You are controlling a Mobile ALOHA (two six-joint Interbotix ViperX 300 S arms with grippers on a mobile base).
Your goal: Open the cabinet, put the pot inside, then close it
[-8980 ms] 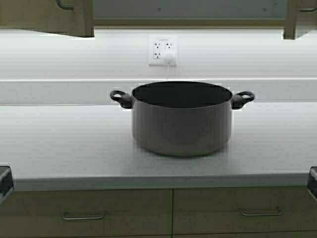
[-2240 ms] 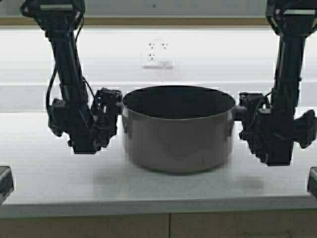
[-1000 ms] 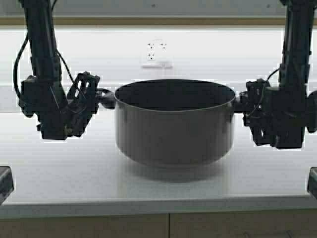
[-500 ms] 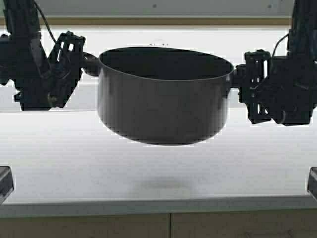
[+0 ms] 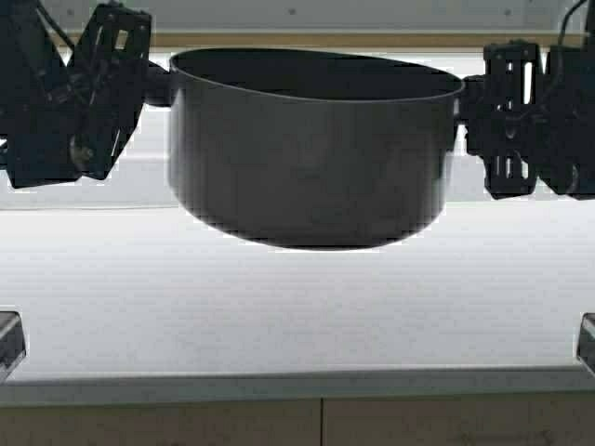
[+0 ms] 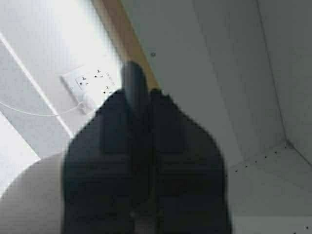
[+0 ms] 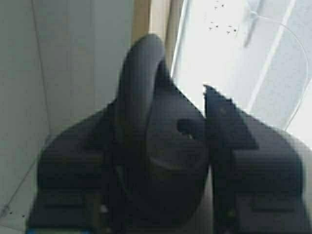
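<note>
The grey pot (image 5: pixel 311 153) hangs in the air high above the white counter (image 5: pixel 297 307), held level between both arms. My left gripper (image 5: pixel 153 79) is shut on the pot's left loop handle (image 6: pixel 134 85). My right gripper (image 5: pixel 469 93) is shut on the pot's right loop handle (image 7: pixel 141 83). The cabinet stands open above: its grey interior (image 5: pixel 297 11) shows at the top of the high view, just above the pot's rim, and fills the wrist views (image 6: pixel 219 73) (image 7: pixel 73 53). Its tan bottom edge (image 5: pixel 307 40) runs behind the rim. The cabinet doors are out of view.
A white wall outlet with a plugged cord (image 6: pixel 90 87) sits on the backsplash under the cabinet. The tan base unit (image 5: pixel 316 423) runs along the bottom below the counter's front edge.
Both arms have lifted the pot further upward, from mid-height to the cabinet's bottom edge. The grip on both handles has closed.
</note>
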